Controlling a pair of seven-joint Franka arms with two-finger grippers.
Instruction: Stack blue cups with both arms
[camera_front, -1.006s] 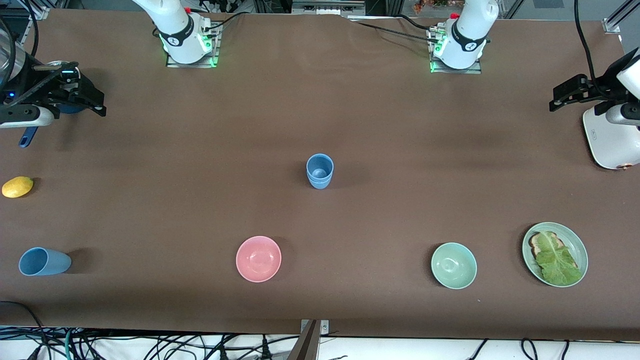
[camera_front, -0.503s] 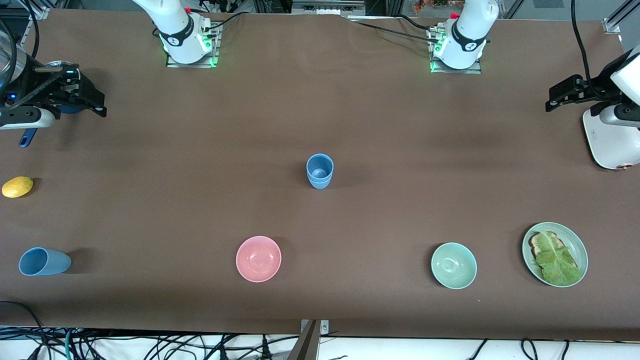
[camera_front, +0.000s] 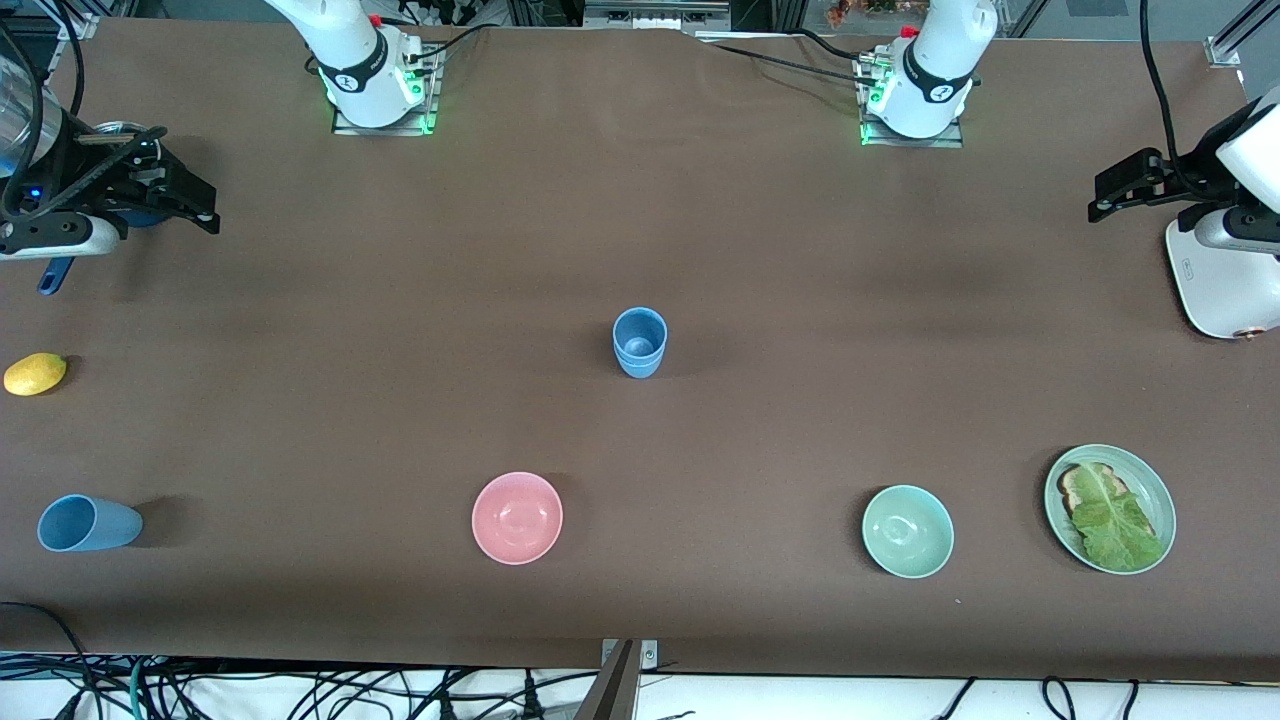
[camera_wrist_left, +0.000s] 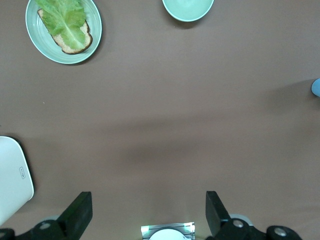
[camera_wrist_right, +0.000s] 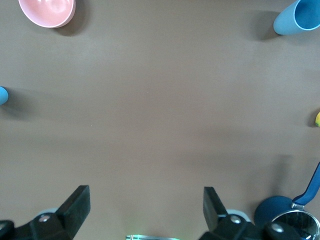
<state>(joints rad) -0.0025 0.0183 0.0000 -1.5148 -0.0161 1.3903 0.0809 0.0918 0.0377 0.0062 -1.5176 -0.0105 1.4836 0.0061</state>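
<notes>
Two blue cups (camera_front: 639, 342) stand upright mid-table, one nested in the other; only their edge shows in the wrist views (camera_wrist_left: 316, 87) (camera_wrist_right: 2, 95). Another blue cup (camera_front: 88, 523) (camera_wrist_right: 297, 17) stands upright near the front camera at the right arm's end. My right gripper (camera_front: 188, 200) (camera_wrist_right: 146, 206) hangs open and empty above that end, over the saucepan. The left gripper (camera_front: 1110, 195) (camera_wrist_left: 148, 212) hangs open and empty over the left arm's end, beside the white appliance. Both are far from the cups.
A lemon (camera_front: 35, 373) and a navy saucepan (camera_wrist_right: 279, 212) lie at the right arm's end. A pink bowl (camera_front: 517, 517), a pale green bowl (camera_front: 907, 531) and a plate (camera_front: 1162, 492) of toast with lettuce sit nearer the front camera. A white appliance (camera_front: 1215, 285) stands at the left arm's end.
Both grippers have drifted slightly, staying open. The cups have not moved.
</notes>
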